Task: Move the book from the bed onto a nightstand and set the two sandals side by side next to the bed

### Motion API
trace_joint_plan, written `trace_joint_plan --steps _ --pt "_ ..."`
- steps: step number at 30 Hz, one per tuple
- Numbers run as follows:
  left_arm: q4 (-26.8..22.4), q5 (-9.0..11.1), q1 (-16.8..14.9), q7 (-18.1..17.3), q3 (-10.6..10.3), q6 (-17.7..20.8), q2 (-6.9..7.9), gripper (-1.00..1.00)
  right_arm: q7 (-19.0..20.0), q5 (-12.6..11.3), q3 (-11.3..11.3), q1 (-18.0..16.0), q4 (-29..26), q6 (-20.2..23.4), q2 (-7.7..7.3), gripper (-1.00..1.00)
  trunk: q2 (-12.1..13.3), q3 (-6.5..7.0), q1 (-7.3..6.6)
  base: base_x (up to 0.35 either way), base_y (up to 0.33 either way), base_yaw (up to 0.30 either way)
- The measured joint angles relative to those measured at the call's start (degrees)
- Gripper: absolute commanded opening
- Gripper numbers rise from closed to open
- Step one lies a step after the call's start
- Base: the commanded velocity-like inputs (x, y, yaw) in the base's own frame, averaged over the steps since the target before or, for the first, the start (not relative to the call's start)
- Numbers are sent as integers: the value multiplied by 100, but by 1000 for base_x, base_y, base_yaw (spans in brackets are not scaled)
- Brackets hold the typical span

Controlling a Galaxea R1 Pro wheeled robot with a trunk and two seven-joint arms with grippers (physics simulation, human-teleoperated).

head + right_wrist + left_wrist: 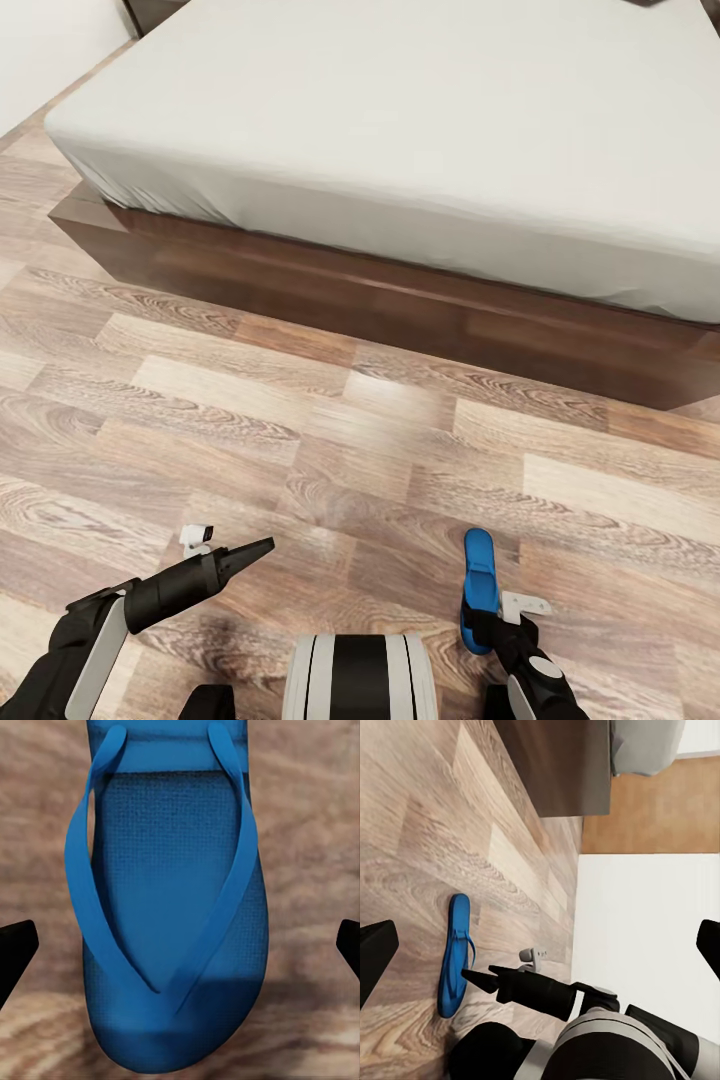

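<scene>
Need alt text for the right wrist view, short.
A bright-blue sandal lies flat on the wood-plank floor, straps up, seen from directly above. The right gripper's two dark fingertips sit wide apart at either side, not touching it.

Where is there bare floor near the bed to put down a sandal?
The wood-plank floor lies bare between the dark brown bed frame and both grippers. It is crowded only around the bright-blue flip-flop at the right gripper.
</scene>
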Motion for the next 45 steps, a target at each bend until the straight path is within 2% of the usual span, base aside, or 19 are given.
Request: trace_joint_plan --steps 45 --pt "68 4 1 3 5 0 0 100 1 -21 2 0 9 -41 16 100 0 0 0 33 0 0"
